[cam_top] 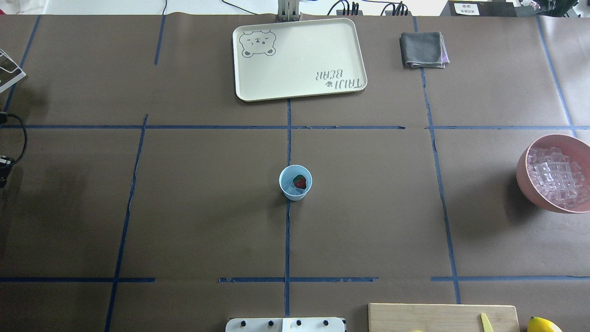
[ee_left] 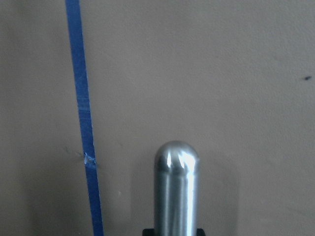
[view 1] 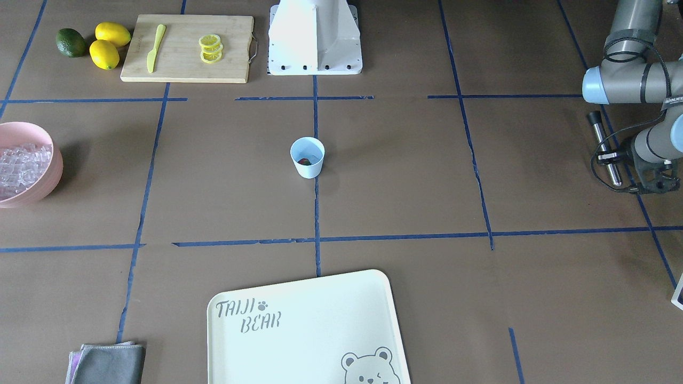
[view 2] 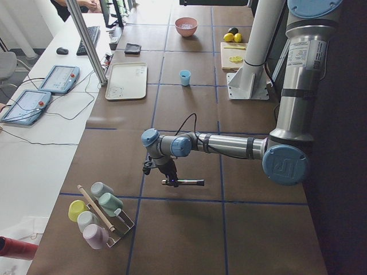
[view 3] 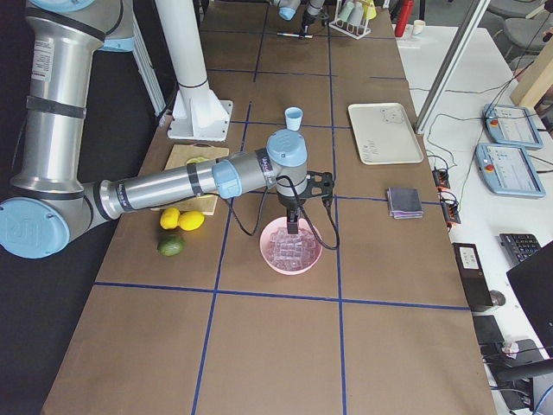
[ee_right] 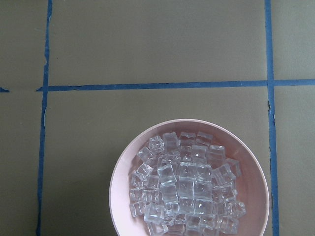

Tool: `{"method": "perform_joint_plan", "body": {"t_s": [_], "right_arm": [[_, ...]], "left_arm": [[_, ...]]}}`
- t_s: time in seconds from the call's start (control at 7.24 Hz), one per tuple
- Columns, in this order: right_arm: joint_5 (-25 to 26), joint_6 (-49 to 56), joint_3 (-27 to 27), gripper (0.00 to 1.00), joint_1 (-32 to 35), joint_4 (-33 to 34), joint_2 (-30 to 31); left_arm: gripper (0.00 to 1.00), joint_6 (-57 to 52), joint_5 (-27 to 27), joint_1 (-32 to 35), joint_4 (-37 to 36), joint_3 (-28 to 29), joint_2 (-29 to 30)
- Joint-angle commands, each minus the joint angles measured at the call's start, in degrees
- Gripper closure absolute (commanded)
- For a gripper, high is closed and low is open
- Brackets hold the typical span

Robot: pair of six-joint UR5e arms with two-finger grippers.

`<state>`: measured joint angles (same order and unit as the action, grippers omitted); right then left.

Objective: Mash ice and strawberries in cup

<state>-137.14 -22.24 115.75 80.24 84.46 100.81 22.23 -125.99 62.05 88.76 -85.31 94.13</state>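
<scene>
The pale blue cup (cam_top: pixel 290 192) stands at the table's centre on a blue tape line, with a red strawberry (cam_top: pixel 300 182) inside. Ice (ee_right: pixel 187 189) fills a pink bowl (ee_right: pixel 118 182) at the table's right end. My right gripper (view 3: pixel 293 226) hangs just above that ice (view 3: pixel 291 249); I cannot tell whether it is open or shut. At the far left end my left gripper (view 1: pixel 613 156) is shut on a metal muddler (view 1: pixel 605 146), held level above the table, far from the cup (view 1: pixel 308 166). The left wrist view shows the muddler's rounded tip (ee_left: pixel 176 162).
A cutting board (view 1: pixel 181 64) with lemon slices (view 1: pixel 211 48) and a yellow knife (view 1: pixel 155 47) lies near the robot base (view 1: pixel 315 37), beside lemons (view 1: pixel 105 53) and an avocado (view 1: pixel 71 42). A cream tray (cam_top: pixel 299 78) and grey cloth (cam_top: pixel 423 50) lie at the far edge.
</scene>
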Motion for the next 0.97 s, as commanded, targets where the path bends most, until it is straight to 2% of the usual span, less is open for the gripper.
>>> {"method": "perform_joint_plan", "body": {"t_s": [0.0, 0.14, 0.28, 0.83], "right_arm": [[0.03, 0.00, 0.00, 0.00, 0.00, 0.00, 0.00], [0.03, 0.00, 0.00, 0.00, 0.00, 0.00, 0.00], [0.03, 0.00, 0.00, 0.00, 0.00, 0.00, -0.09], [0.03, 0.09, 0.00, 0.00, 0.00, 0.00, -0.09]], "left_arm": [[0.78, -0.17, 0.04, 0.00, 0.01, 0.14, 0.17], [0.66, -0.17, 0.13, 0.00, 0.01, 0.14, 0.17], [0.43, -0.17, 0.13, 0.00, 0.01, 0.14, 0.17], [0.40, -0.17, 0.13, 0.00, 0.01, -0.21, 0.26]]}}
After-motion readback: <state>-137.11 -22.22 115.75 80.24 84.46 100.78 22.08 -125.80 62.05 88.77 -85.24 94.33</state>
